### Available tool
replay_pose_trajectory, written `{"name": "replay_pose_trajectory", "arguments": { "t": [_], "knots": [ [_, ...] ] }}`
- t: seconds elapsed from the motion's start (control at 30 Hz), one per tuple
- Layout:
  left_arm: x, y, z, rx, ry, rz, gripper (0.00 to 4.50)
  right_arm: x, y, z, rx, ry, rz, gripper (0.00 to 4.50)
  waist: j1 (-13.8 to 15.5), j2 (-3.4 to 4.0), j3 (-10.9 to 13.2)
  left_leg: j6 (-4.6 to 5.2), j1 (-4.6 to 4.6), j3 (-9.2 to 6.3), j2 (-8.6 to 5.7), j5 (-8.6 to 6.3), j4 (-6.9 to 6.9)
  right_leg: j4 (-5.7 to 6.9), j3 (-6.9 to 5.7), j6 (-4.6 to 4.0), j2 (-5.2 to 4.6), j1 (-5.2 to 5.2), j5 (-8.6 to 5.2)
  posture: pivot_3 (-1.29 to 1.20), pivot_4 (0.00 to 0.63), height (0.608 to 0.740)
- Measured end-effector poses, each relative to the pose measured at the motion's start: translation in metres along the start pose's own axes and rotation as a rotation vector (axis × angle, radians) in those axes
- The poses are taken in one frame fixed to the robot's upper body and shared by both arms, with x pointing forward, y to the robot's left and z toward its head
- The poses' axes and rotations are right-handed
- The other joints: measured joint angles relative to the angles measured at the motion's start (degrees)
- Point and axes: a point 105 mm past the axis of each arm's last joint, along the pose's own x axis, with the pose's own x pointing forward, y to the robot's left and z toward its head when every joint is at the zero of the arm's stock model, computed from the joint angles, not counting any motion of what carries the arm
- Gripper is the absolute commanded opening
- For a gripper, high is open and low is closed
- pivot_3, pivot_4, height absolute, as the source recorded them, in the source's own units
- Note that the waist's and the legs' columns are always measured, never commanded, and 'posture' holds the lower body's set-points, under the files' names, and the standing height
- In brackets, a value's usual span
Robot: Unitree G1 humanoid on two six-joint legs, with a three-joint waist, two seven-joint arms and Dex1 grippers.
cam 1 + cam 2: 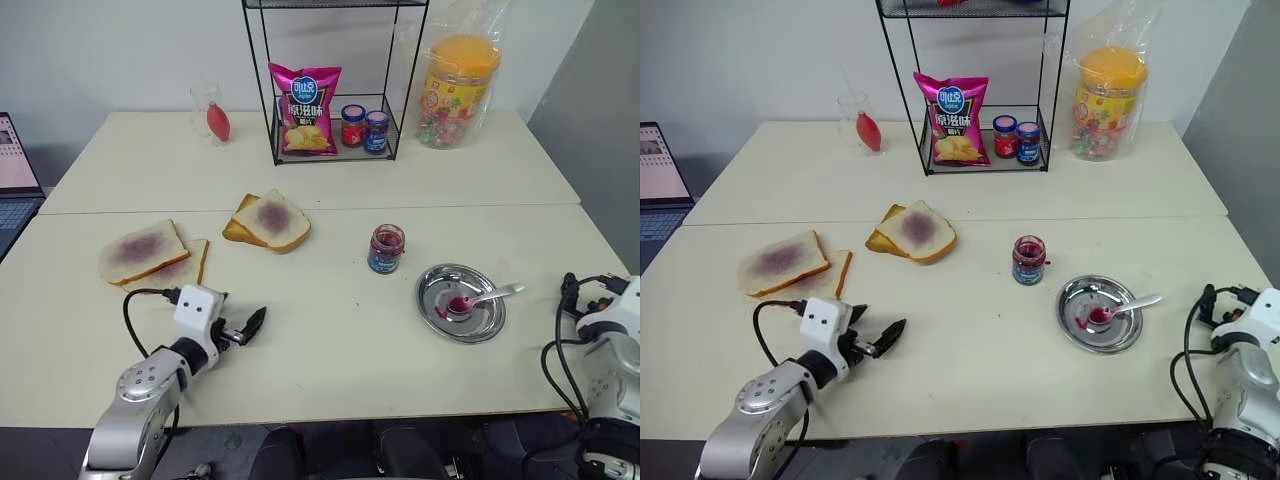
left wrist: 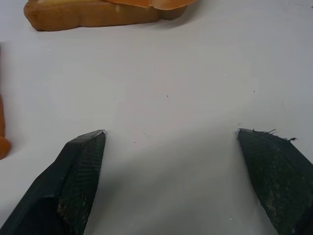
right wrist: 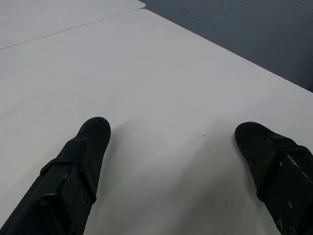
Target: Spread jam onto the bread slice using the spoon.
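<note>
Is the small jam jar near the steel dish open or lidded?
Open: the jam jar stands upright with no lid, dark red jam visible through its mouth.

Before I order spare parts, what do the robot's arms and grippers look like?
The left arm is silver-grey metal with a white wrist block and a looping black cable; the left gripper has two tapered black fingers. The right arm is white and grey with black cables. The right gripper has rounder black fingers.

Pale cream counter (image 1: 330, 330) carries stained white bread slices (image 1: 142, 250), a browner stacked pair (image 1: 268, 222), a small blue-labelled glass jam jar (image 1: 385, 249), a round steel dish (image 1: 461, 303), a black wire rack (image 1: 335, 150) and a yellow-lidded candy tub (image 1: 458, 92).
</note>
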Motion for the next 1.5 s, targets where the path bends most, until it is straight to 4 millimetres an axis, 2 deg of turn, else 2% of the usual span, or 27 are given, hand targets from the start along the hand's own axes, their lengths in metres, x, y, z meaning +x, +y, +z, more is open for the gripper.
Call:
{"name": "replay_pose_trajectory", "arguments": {
  "t": [0.4,0.63,0.73,0.87,0.97,1.03,1.07,1.13,1.17,1.23,1.3,1.33,1.37,1.4,1.5],
  "knots": [
    [-0.012,0.001,-0.008,0.005,0.007,-0.034,4.48,0.000,-0.001,-0.001,-0.001,0.002,-0.007,4.50,-0.03,0.14,-0.08,0.00,0.08,0.01,0.00,0.00,0.00,0.01,0.00,0.00,0.00,0.05,0.00,0.00,0.150,0.740],
    [-0.020,0.021,-0.009,-0.002,0.025,0.000,4.48,0.000,-0.002,0.001,-0.007,-0.001,-0.003,4.50,-0.08,0.14,-0.08,0.00,0.10,0.02,0.02,0.00,-0.01,0.01,0.01,-0.01,0.02,0.05,-0.02,0.00,0.150,0.740],
    [-0.022,0.023,-0.010,0.004,0.033,-0.007,4.48,0.000,-0.004,0.005,-0.013,-0.011,-0.007,4.50,-0.07,0.14,-0.08,0.00,0.09,0.02,0.01,0.00,-0.01,0.00,0.01,-0.01,0.01,0.06,-0.02,0.00,0.150,0.740],
    [-0.030,0.030,-0.014,-0.006,0.051,0.002,4.48,0.001,-0.001,0.014,-0.041,-0.029,0.034,4.50,-0.20,0.15,-0.08,0.00,0.11,0.04,0.03,0.00,-0.02,0.00,0.03,-0.02,0.01,0.05,-0.02,0.00,0.150,0.740],
    [-0.043,0.050,-0.018,-0.071,0.051,0.076,4.48,0.005,0.010,0.044,-0.084,-0.081,0.143,4.50,-0.40,0.23,-0.03,0.00,0.15,0.10,0.03,0.00,-0.02,0.05,0.10,-0.02,0.02,0.04,-0.02,0.00,0.150,0.740],
    [-0.053,0.065,-0.021,-0.131,0.051,0.136,4.48,0.004,0.030,0.078,-0.068,-0.149,0.252,4.50,-0.43,0.20,-0.03,0.01,0.20,0.05,0.06,0.00,-0.02,0.09,0.06,-0.02,0.07,0.06,-0.02,0.00,0.150,0.740],
    [-0.055,0.069,-0.021,-0.150,0.047,0.151,4.48,0.003,0.037,0.086,-0.062,-0.161,0.290,4.50,-0.43,0.17,-0.01,0.01,0.21,0.03,0.08,0.00,-0.01,0.10,0.05,-0.03,0.09,0.06,-0.01,0.00,0.150,0.740],
    [-0.065,0.089,-0.021,-0.263,0.012,0.251,4.48,-0.008,0.082,0.114,-0.075,-0.168,0.523,4.50,-0.50,0.21,0.08,0.02,0.22,0.02,0.11,0.01,0.00,0.12,0.05,-0.06,0.11,0.04,0.02,0.00,0.150,0.740],
    [-0.073,0.103,-0.016,-0.315,-0.021,0.321,4.48,-0.021,0.111,0.129,-0.100,-0.173,0.673,4.50,-0.44,0.18,0.09,0.03,0.21,-0.07,0.15,0.01,0.00,0.12,-0.05,-0.06,0.14,0.05,0.02,0.00,0.150,0.740],
    [-0.082,0.117,-0.009,-0.372,-0.072,0.392,4.48,-0.042,0.143,0.145,-0.093,-0.184,0.846,4.50,-0.13,-0.05,-0.04,0.03,0.14,-0.22,0.20,0.01,-0.02,0.09,-0.23,-0.16,0.16,0.07,-0.05,0.00,0.150,0.740],
    [-0.090,0.130,-0.005,-0.468,-0.137,0.467,4.48,-0.073,0.184,0.145,-0.051,-0.132,1.074,4.50,0.02,-0.09,-0.04,0.02,0.01,-0.28,0.21,0.01,-0.02,0.06,-0.31,-0.17,0.16,0.04,-0.06,0.00,0.150,0.740],
    [-0.093,0.137,-0.001,-0.534,-0.178,0.491,4.48,-0.095,0.210,0.138,-0.033,-0.071,1.234,4.50,0.06,-0.12,-0.02,0.02,-0.03,-0.35,0.21,0.01,-0.02,0.05,-0.37,-0.17,0.16,0.03,-0.06,0.00,0.150,0.740],
    [-0.094,0.143,0.001,-0.577,-0.206,0.507,4.48,-0.114,0.228,0.132,-0.037,-0.026,1.348,4.50,0.07,-0.13,-0.01,0.02,-0.07,-0.38,0.21,0.01,-0.02,0.05,-0.40,-0.18,0.16,0.00,-0.06,0.00,0.150,0.740],
    [-0.095,0.150,0.007,-0.631,-0.255,0.516,4.48,-0.143,0.249,0.120,-0.049,0.052,1.519,4.50,0.18,-0.16,-0.03,0.02,-0.16,-0.48,0.20,0.01,0.00,0.02,-0.48,-0.18,0.15,-0.02,-0.06,0.00,0.150,0.740],
    [-0.098,0.161,0.005,-0.715,-0.270,0.542,4.48,-0.167,0.262,0.112,-0.046,0.139,1.665,4.50,0.75,-0.21,-0.05,0.01,-0.28,-0.51,0.05,0.00,0.04,-0.06,-0.53,-0.17,-0.02,-0.04,-0.05,0.00,0.150,0.740]
  ]
}}
